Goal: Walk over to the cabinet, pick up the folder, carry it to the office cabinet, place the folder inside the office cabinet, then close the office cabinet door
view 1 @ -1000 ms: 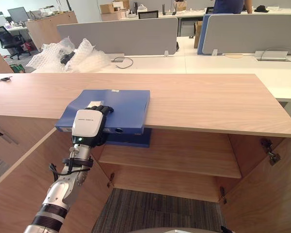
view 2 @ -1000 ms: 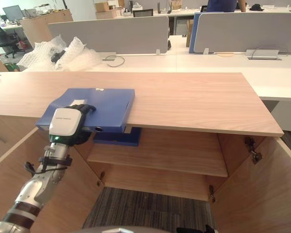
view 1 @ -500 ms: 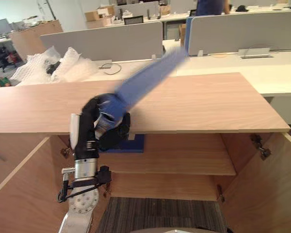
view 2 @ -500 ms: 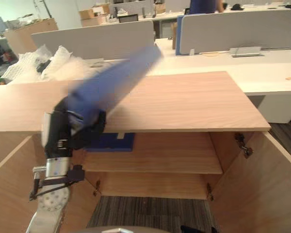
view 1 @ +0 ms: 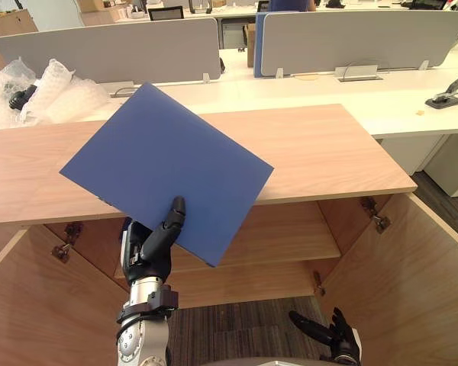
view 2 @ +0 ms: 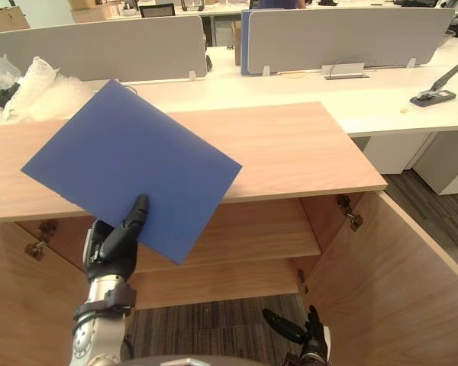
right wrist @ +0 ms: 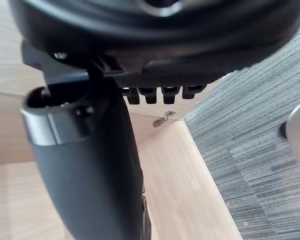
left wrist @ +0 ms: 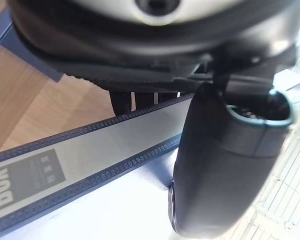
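A blue folder (view 1: 168,171) stands tilted in the air in front of the wooden cabinet top (view 1: 328,145), its flat cover facing me. My left hand (view 1: 149,248) holds it by its lower edge, thumb up on the cover and fingers behind. In the left wrist view the thumb (left wrist: 225,165) presses beside the folder's grey labelled spine (left wrist: 90,145). The cabinet stands open below, with a shelf (view 1: 290,236) inside. Low down at the right, over the carpet, my right hand (view 1: 332,335) hangs open and holds nothing.
The right cabinet door (view 1: 412,259) and the left door (view 1: 30,305) swing out toward me. Bubble wrap (view 1: 38,91) lies on the white desk behind, by grey dividers (view 1: 114,49). A stapler (view 1: 450,95) sits far right. A person (view 1: 286,4) stands at the back.
The folder lay flat on the cabinet top under my left hand; the hand has lifted it up and off, and holds it tilted now. The camera has shifted too.
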